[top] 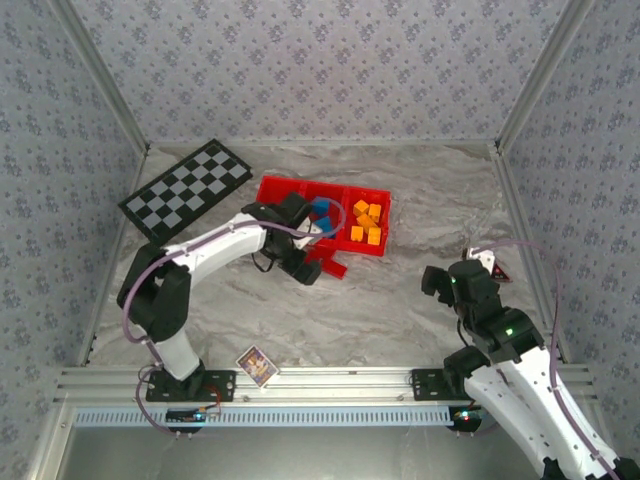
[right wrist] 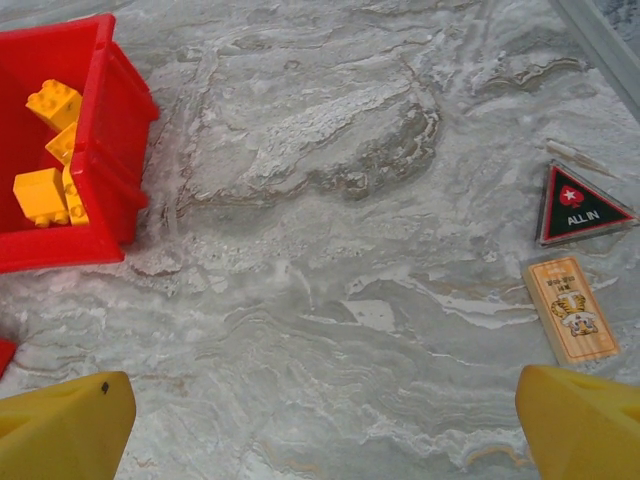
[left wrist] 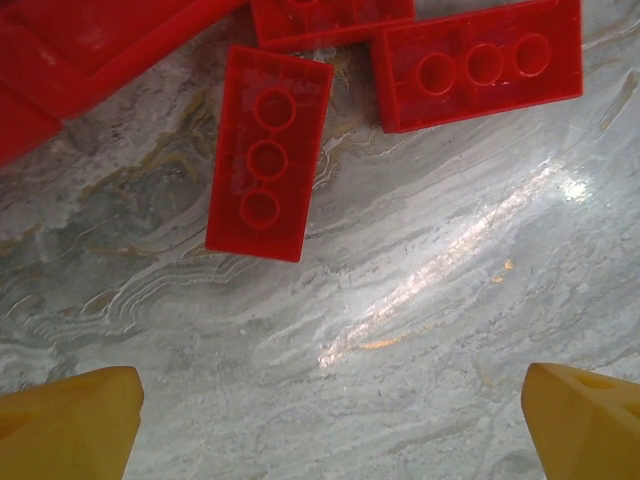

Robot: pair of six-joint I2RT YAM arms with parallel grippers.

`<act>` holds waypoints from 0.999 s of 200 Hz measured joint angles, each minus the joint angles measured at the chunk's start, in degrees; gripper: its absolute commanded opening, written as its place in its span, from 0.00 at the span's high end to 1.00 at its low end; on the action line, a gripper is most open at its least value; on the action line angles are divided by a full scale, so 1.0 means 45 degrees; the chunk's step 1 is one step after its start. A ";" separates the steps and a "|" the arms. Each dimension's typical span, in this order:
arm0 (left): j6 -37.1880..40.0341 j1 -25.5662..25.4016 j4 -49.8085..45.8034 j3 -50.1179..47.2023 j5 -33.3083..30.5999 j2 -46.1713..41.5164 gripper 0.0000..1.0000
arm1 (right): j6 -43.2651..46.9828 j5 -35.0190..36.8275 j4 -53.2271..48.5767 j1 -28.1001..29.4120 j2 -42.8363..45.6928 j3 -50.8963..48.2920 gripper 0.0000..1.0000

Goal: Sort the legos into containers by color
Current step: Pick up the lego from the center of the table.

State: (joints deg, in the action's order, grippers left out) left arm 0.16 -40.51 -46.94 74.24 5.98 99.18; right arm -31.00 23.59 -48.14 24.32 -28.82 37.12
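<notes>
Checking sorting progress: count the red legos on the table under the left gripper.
3 red legos: left one, upper-right one, one cut off at the top edge; more may be hidden.

In the right wrist view, a black triangular token (right wrist: pixel 583 207) with a red border lies on the marble table (right wrist: pixel 330 300) at about three o'clock. It reads "ALL IN" in white capitals beneath a white star on a red spade. Just beside it, toward five o'clock, an orange card (right wrist: pixel 571 308) carries lines of small print around a tiger-like drawing, too fine to read. The printed card (top: pixel 257 365) at six o'clock in the top view shows no legible lettering.
</notes>
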 measured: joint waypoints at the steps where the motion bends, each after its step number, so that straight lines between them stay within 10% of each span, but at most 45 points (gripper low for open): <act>1: 0.0015 0.0005 0.0005 0.0010 0.0005 0.0024 0.05 | 0.0000 0.0000 0.0000 -0.0010 0.0000 0.0005 0.00; 200: 0.1783 0.0384 0.0865 0.1171 0.0481 0.2861 0.24 | 0.0476 -0.0160 -0.0015 -0.1496 -0.0442 0.0107 0.00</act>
State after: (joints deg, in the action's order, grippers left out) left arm 8.19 -38.79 -43.05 79.50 8.14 112.05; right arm -28.86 22.87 -48.21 17.58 -30.81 37.60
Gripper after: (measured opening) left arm 0.776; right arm 0.997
